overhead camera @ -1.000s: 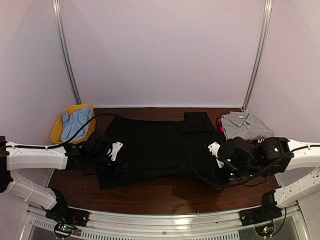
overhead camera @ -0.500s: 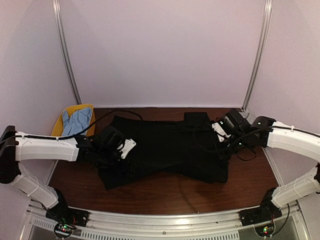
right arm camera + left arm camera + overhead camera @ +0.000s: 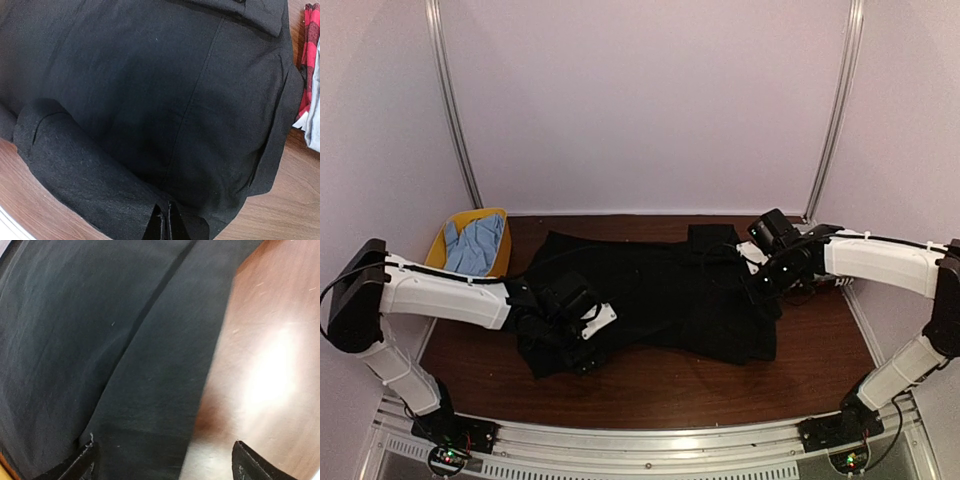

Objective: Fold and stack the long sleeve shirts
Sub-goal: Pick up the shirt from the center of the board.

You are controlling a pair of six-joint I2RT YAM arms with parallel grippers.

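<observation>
The black long sleeve shirt [image 3: 670, 295] lies spread across the brown table. My right gripper [image 3: 758, 288] is over its right part, shut on a pinch of black fabric, as the right wrist view [image 3: 165, 223] shows; a fold of the shirt [image 3: 85, 170] bulges below it. My left gripper [image 3: 585, 340] is low over the shirt's near left hem. In the left wrist view [image 3: 165, 465] it is open and empty, straddling the edge of the shirt [image 3: 125, 365]. The grey shirt shows only as a pale sliver [image 3: 315, 125] at the right; in the top view my right arm hides it.
A yellow basket [image 3: 438, 248] holding a blue cloth [image 3: 475, 243] stands at the back left. A red plaid cloth [image 3: 307, 50] lies next to the grey shirt. Bare table [image 3: 660, 385] runs along the near edge. White walls close in the back and sides.
My right gripper swung from the near right to the back right, now covering the grey shirt, and the black shirt's right part shifted. My left gripper moved right and nearer along the hem.
</observation>
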